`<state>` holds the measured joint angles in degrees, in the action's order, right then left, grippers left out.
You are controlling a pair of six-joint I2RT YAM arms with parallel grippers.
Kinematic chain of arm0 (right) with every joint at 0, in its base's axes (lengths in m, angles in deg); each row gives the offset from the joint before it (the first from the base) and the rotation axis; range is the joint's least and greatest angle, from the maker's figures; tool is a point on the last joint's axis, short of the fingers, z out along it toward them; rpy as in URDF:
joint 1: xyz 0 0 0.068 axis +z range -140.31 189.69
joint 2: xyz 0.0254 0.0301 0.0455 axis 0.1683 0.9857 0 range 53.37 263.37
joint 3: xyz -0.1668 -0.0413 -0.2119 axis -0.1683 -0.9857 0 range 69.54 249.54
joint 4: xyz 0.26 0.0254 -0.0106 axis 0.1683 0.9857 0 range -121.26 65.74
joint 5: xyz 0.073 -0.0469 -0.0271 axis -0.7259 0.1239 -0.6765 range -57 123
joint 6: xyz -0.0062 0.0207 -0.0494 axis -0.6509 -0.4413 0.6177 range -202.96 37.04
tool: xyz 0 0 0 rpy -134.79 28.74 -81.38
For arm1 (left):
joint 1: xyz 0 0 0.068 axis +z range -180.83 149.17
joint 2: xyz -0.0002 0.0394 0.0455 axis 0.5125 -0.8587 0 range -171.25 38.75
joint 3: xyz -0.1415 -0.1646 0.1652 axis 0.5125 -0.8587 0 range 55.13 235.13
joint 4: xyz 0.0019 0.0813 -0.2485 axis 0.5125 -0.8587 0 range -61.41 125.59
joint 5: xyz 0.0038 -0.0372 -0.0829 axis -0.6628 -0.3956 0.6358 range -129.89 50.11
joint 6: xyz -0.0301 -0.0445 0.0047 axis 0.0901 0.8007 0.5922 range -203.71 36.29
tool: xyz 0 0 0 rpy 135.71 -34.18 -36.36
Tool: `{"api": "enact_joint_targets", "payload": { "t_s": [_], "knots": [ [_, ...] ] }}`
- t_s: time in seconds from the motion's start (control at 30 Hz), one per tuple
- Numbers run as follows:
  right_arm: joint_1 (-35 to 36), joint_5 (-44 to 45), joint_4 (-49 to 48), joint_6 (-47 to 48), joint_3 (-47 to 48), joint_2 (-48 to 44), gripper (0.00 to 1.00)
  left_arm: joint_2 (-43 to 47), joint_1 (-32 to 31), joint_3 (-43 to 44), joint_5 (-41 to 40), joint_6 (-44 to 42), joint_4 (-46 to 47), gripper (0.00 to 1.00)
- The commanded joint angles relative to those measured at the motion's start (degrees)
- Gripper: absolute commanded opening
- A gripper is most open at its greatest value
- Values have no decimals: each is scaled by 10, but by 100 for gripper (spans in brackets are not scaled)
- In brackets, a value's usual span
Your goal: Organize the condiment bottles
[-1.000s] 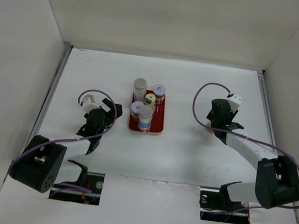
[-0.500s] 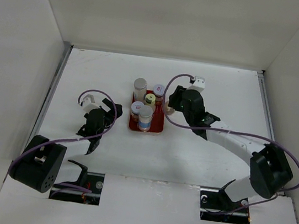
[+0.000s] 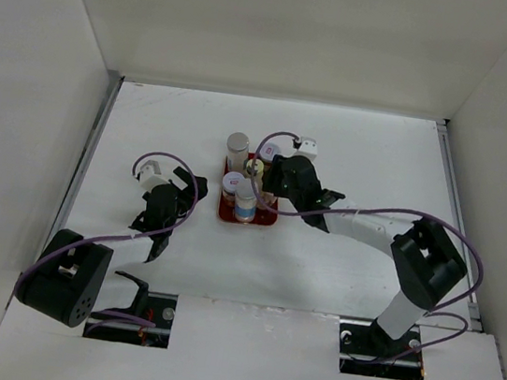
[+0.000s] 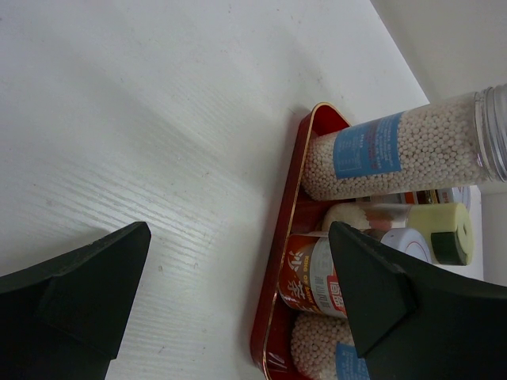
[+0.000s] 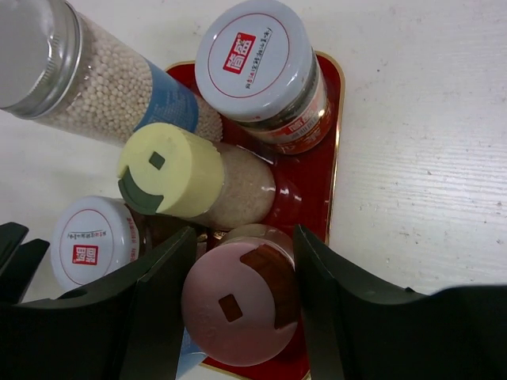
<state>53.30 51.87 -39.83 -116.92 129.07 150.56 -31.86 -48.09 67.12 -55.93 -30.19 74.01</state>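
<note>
While the right gripper (image 5: 242, 269) clamps the pink-capped jar (image 5: 234, 313) at the red tray (image 5: 333, 119), beside the yellow-capped jar (image 5: 170, 170), the left gripper (image 4: 238, 233) gapes wide, well left of them.

A flat red tray (image 3: 264, 219) is noted on the white table (image 3: 382, 151), slightly left of centre at mid-depth. A thin gold rim is seen close up. The table is enclosed by white walls (image 3: 286, 24) left, far and right.
</note>
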Motion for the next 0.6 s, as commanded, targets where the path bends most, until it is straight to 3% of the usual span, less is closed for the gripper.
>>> {"api": "enact_joint_targets", "payload": {
  "t_s": [0.0, 0.23, 0.57],
  "knots": [
    [19, 37, -22, -5, 28, 1, 44, 9, 3, 8, 0, 4, 32, 100],
    [28, 45, -19, -4, 22, -2, 65, 14, 3, 7, -2, 3, 30, 100],
    [20, 80, -10, -2, -34, -118, 71, 16, 3, 6, -2, 3, 29, 100]
  ]
}}
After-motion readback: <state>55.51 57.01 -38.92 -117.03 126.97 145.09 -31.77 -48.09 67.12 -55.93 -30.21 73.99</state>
